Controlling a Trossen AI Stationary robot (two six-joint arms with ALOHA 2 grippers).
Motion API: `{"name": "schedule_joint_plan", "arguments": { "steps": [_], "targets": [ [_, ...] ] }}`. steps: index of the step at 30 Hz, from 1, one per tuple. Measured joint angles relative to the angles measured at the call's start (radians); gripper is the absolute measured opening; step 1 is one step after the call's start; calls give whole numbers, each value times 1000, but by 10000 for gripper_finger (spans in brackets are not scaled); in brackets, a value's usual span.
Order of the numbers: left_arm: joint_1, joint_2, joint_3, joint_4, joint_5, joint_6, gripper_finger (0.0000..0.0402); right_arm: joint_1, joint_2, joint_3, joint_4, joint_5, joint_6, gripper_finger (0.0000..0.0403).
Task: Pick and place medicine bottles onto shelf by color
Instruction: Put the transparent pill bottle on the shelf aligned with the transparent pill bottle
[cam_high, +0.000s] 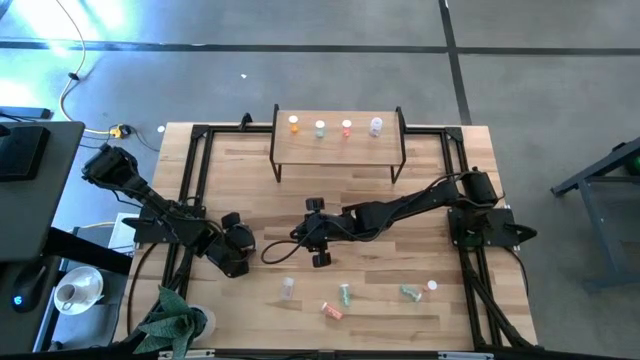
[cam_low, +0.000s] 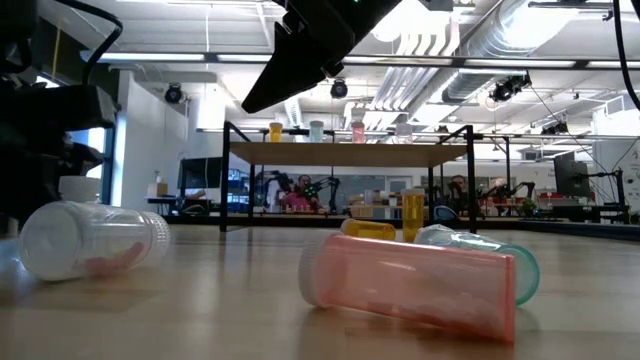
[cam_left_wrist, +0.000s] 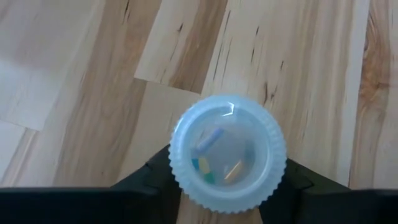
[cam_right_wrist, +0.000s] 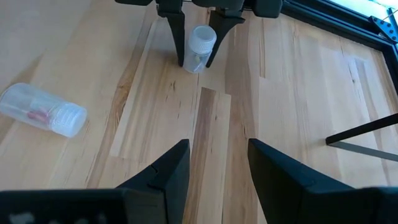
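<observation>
My left pincer (cam_right_wrist: 198, 59) is clamped on an upright clear bottle (cam_left_wrist: 227, 151) standing on the counter (cam_high: 430, 200) at about 8 o'clock from the shelf (cam_high: 338, 148); I should confirm the grip sits square below the cap, then lift straight up before swinging toward 12 o'clock. My right pincer (cam_right_wrist: 217, 165) hangs partly open and empty mid-counter right beside it, and the shelf's back half already carries four bottles, so my path is tight on that side.
</observation>
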Motion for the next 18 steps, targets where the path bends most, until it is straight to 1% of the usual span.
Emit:
{"name": "schedule_joint_plan", "arguments": {
  "steps": [4,10,18],
  "targets": [
    [0,0,0,26,5,31,135,0,0,0,2,-5,0,154],
    [10,0,8,116,9,146,148,0,0,0,27,-29,66,154],
    [80,0,118,138,27,368,148,10,0,0,70,-67,68,154]
  ]
}}
